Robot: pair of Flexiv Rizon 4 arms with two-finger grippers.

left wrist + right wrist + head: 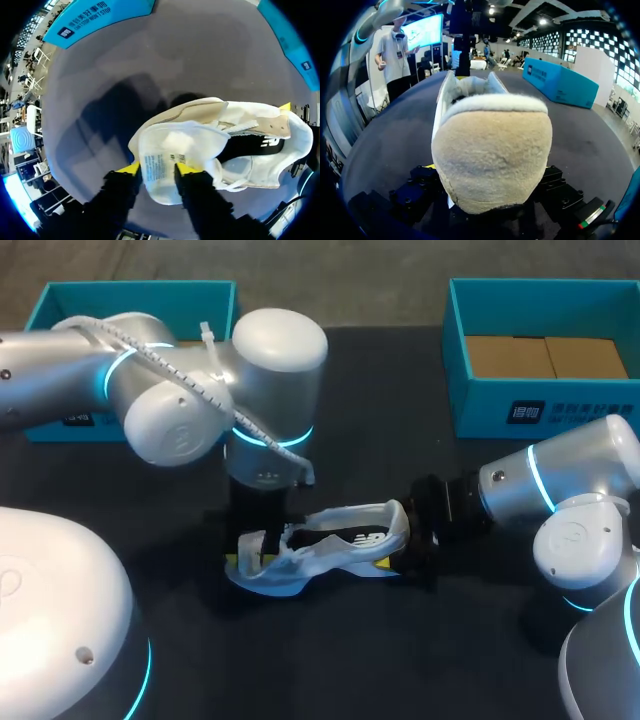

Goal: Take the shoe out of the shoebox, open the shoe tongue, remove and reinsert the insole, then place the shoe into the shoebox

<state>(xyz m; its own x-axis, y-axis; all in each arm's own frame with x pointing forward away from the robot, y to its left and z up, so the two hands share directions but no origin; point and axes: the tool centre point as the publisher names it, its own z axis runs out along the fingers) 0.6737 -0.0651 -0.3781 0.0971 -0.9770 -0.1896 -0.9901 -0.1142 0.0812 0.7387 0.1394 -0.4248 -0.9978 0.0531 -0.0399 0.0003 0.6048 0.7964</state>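
Shoe (340, 545), white mesh with a fuzzy beige suede heel (492, 150), lay on the black table (400, 660). Left gripper (159, 170) pinched the soft white tongue (170, 150). Right gripper (412, 540) held the heel. Teal cardboard shoebox (520, 405) stood well apart.

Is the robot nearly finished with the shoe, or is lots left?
Not nearly. Done: the shoe is out of the shoebox, lying on the table. In hand: the right end effector grips its heel and the left end effector pinches the tongue. Left: taking the insole out and putting it back (none lies on the table), then boxing the shoe.
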